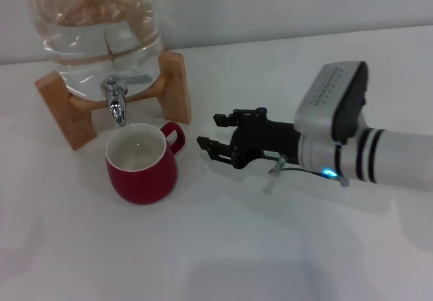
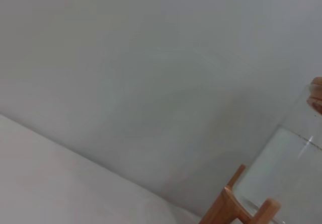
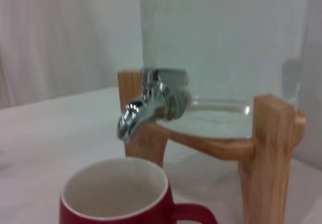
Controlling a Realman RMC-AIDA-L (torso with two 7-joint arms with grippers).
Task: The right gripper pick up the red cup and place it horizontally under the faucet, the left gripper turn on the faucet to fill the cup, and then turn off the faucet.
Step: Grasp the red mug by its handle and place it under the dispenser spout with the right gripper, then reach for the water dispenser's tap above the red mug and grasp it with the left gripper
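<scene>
red cup (image 1: 141, 165) upright lower left of frame, under faucet (image 1: 116, 102), handle toward right end effector (image 1: 208, 130); end effector partly open, empty, just right of cup. glossy dark red, off-white inside.

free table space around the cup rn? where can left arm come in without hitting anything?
Bare table lies in front of the red cup and out to its left, below the wooden stand. It is crowded around the faucet just above the cup's rim, and on the cup's handle side, where the open right gripper sits. The left gripper is not in view.
</scene>
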